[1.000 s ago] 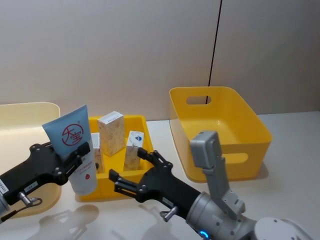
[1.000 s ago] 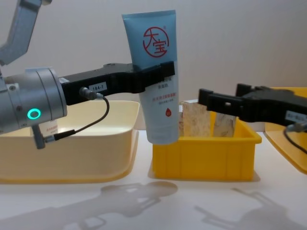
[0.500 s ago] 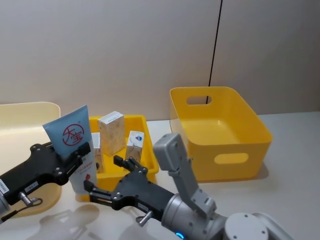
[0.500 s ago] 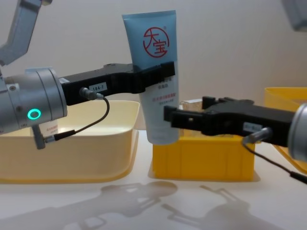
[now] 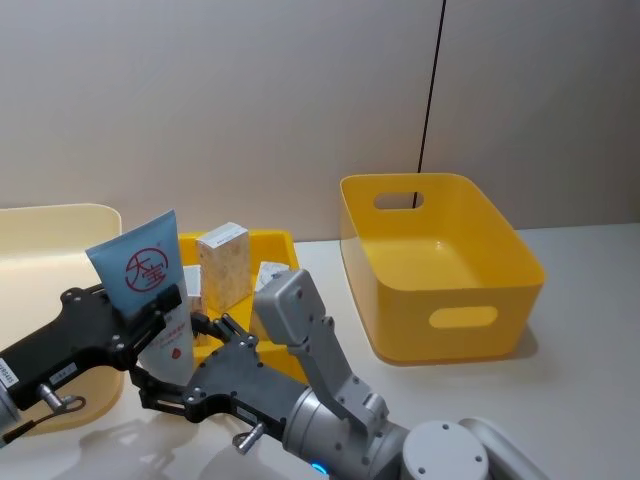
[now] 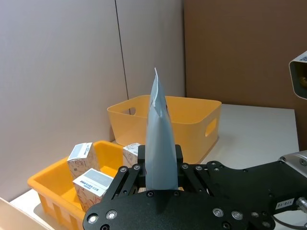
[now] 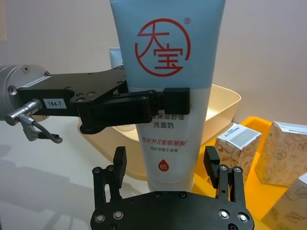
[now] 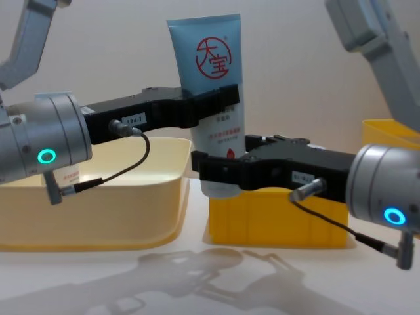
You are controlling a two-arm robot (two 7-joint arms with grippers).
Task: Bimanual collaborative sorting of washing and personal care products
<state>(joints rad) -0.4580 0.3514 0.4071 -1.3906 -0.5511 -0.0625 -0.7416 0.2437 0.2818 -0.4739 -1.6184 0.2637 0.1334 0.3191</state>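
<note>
A light-blue-and-white squeeze tube [image 5: 141, 266] with a red round logo hangs upright, cap end down, with my left gripper [image 5: 150, 310] shut on its middle. The chest view has the tube [image 8: 211, 65] raised between the cream bin and the small yellow tray, held by the left gripper [image 8: 210, 105]. My right gripper [image 7: 165, 165] is open, one finger on each side of the tube's [image 7: 168, 72] lower end, apart from it. It comes in from the right [image 8: 220, 172]. Whitish cartons [image 5: 222, 265] stand upright in the small yellow tray [image 5: 285, 245].
A large yellow bin [image 5: 440, 270] with handle slots stands empty at the right. A cream bin [image 5: 40, 240] sits at the left, under the left arm. More cartons [image 7: 237, 143] stand in the tray behind the tube.
My right gripper has swept left from in front of the tray to the tube, and its fingers now flank the tube's lower end. The left gripper and tube have stayed still.
</note>
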